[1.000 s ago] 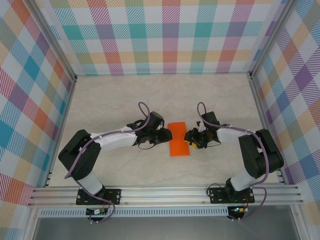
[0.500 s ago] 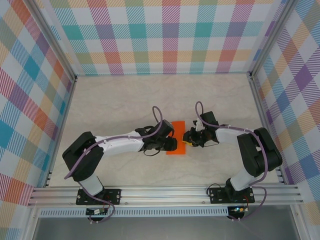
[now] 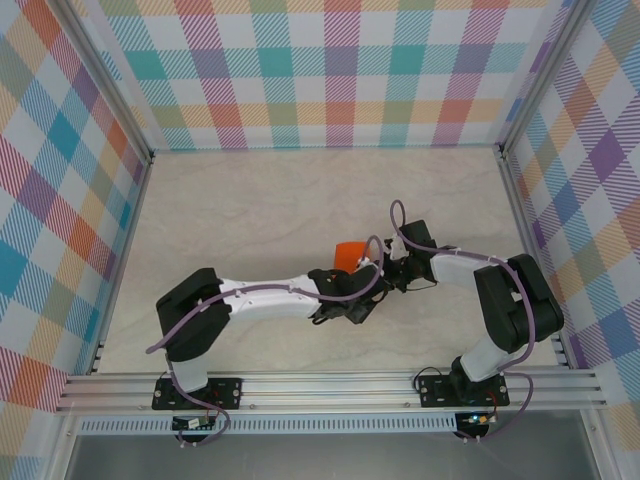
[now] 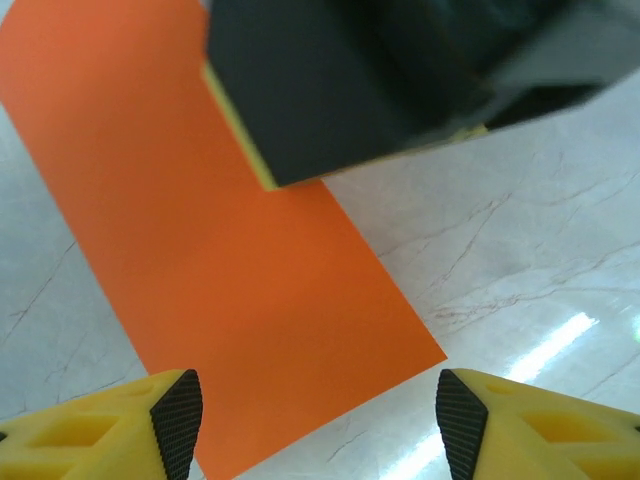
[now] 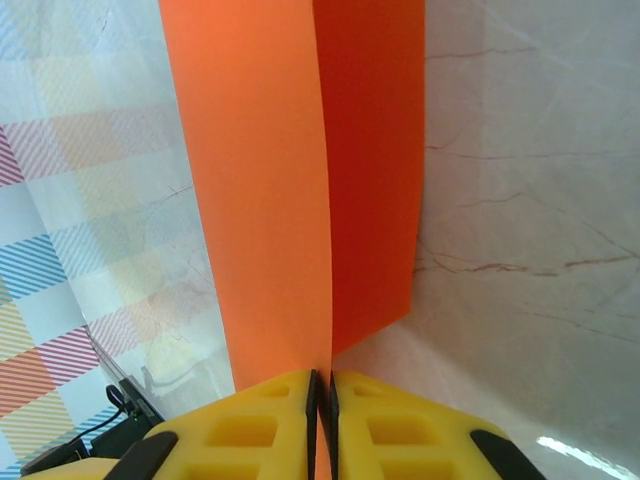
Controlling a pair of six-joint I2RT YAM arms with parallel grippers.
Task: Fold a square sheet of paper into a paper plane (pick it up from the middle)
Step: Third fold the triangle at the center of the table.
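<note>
White-and-black arms [image 3: 270, 296], purple cables [image 3: 391, 214], yellow fingers [image 5: 250, 430]

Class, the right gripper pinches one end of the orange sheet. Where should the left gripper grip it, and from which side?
Likely the free end edge of the sheet, opposite the right gripper, approached from above: it lies flat between the open jaws of the left gripper.

Bright even light; glare streaks the glossy table [image 4: 560, 335].

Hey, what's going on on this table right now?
Two robot arms are folding a square sheet of paper, bright orange. The right arm has its jaws shut on the sheet at a fold, with one flap raised. The left arm reaches across the table, its jaws open just above the sheet.
</note>
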